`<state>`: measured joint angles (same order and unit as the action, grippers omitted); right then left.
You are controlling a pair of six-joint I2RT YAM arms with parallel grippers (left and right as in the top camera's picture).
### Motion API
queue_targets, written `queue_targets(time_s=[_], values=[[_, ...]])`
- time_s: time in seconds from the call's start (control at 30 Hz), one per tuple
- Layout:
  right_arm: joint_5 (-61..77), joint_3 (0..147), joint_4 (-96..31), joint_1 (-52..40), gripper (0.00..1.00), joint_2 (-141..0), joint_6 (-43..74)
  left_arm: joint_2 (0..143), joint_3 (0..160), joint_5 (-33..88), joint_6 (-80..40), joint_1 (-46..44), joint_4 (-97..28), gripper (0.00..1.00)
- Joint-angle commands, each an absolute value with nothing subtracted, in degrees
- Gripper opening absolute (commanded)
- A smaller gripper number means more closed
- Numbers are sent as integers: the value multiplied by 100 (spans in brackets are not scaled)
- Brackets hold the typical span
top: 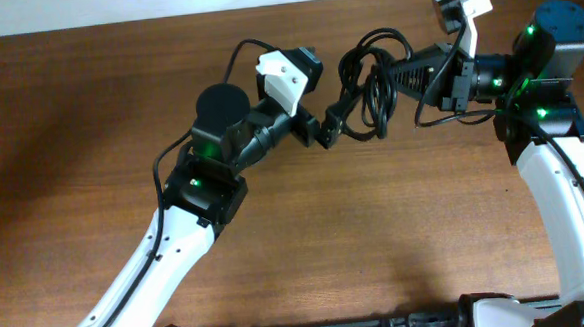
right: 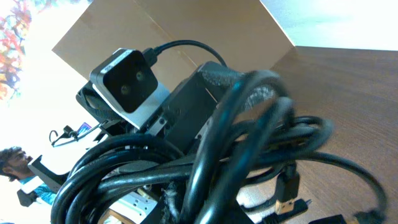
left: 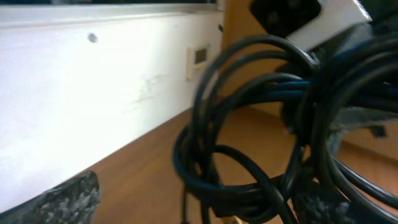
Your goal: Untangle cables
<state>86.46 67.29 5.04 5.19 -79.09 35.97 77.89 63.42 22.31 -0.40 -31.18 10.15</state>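
The cables [top: 372,74] are thin, glossy black cords of round section, wound into a loose knot of overlapping loops. The knot is held up off the table [top: 99,104], between the two arms and towards the far edge. The right gripper [top: 393,76] is all but closed and pinches the bundle from the right, with loops draped over and around its dark, boxy fingers. A small plug [right: 284,198] with a gold metal tip dangles low in the knot. The left gripper [top: 322,130] stands wide: its rough, speckled grey pads [left: 65,199] sit far apart at the bottom corners of its own view, and the lower loops hang between them. Whether either pad touches a cord cannot be told. The left arm carries a camera [right: 127,78], a rounded grey-and-black block with two lenses, set on a white plastic bracket. The table is matte brown with a fine, straight wood grain. Beyond it, the left wrist view shows a smooth white wall [left: 93,99] with faint scuffs and a small pale rectangular plate [left: 199,57]. A flat tan board [right: 186,31] fills part of the background of the right wrist view.
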Motion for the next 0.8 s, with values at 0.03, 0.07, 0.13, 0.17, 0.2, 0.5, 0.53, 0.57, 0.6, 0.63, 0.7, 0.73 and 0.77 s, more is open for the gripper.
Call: queue_targets(time_s=[0.03, 0.07, 0.13, 0.17, 0.2, 0.5, 0.53, 0.57, 0.6, 0.63, 0.7, 0.73, 0.77], values=[[8892, 6831, 543, 438, 10, -7760, 3538, 7839, 6331, 1688, -82, -3114, 1466, 99], [8892, 6831, 545, 362, 11, -7760, 3533, 7885, 6331, 1691, -82, -3114, 1605, 99], [8890, 6831, 548, 183, 14, -7760, 3527, 7940, 6331, 1691, -82, -3114, 1647, 99], [8890, 6831, 545, 110, 14, -7760, 3470, 7953, 6331, 1710, -82, -3114, 1645, 99], [8875, 6831, 561, 62, 14, -7760, 3470, 7955, 6331, 1710, -82, -3127, 1643, 99], [8871, 6831, 609, 64, 27, -7760, 3472, 7955, 6331, 1739, -86, -3227, 1581, 100], [8847, 6831, 607, 64, 27, -7760, 3472, 7955, 6331, 1824, -84, -3227, 1584, 99], [8803, 6831, 609, 64, 29, -7760, 3472, 7955, 6331, 1876, -86, -3227, 1581, 99], [8783, 6831, 609, 64, 33, -7760, 3472, 7955, 6331, 1920, -86, -3227, 1584, 98], [8785, 6831, 609, 64, 46, -7760, 3472, 7955, 6331, 2204, -89, -3227, 1610, 95], [8783, 6831, 609, 64, 52, -7760, 3472, 7955, 6331, 2547, -311, -3227, 1734, 91], [8785, 6831, 609, 64, 53, -7760, 3472, 7955, 6331, 2738, -489, -3227, 1820, 91], [8783, 6831, 609, 64, 54, -7760, 3472, 7955, 6331, 2965, -497, -3227, 1892, 91]])
